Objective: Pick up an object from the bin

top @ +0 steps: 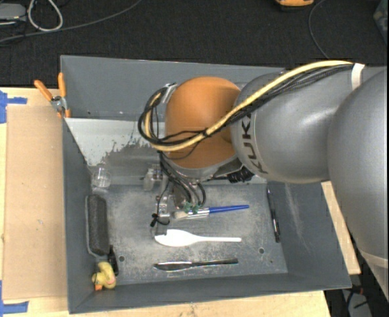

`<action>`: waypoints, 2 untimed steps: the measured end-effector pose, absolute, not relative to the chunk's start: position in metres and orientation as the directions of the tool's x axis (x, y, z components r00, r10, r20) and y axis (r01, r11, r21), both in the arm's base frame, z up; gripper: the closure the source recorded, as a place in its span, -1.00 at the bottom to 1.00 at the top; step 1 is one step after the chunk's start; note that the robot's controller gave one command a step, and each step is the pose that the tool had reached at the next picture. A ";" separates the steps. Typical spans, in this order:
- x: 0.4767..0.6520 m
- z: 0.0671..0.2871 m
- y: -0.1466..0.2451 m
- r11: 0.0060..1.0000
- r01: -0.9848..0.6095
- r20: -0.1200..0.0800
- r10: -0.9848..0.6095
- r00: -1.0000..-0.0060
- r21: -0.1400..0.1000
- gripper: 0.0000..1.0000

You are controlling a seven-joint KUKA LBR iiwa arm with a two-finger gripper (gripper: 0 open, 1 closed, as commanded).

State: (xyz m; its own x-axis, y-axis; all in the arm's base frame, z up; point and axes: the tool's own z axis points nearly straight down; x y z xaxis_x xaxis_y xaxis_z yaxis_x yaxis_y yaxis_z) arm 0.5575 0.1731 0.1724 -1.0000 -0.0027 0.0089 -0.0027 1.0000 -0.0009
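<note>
hand [162,218]: low, just above the white spoon's [181,238] bowl end; whether spread or closed, cannot tell | blue pen [230,209] just behind spoon, black knife [194,265] just in front | likely target: spoon, lying flat with clear room around it

Lit from overhead and pretty evenly, so the shadows are kept soft. A broad sheen is thrown across the grey arm housing [300,131], up and to the right of the gripper [161,216]. The orange cover [201,111] right above it is lit warmer on its top. The bin's back wall [102,137], up-left of the gripper, is caught as a pale bright wedge. The bin floor [247,249] is shaded darker just behind the gripper, under the arm. The white spoon [194,239] just below it is nearly blown out. The black flooring [181,18] far beyond is left dim.
</note>
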 end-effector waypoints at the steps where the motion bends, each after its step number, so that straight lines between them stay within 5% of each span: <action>1: 0.560 0.176 0.172 1.000 0.001 0.002 0.001 -1.000 0.000 -1.00; 2: 0.562 0.106 0.103 0.990 -0.139 0.002 -0.139 -0.990 0.001 -1.00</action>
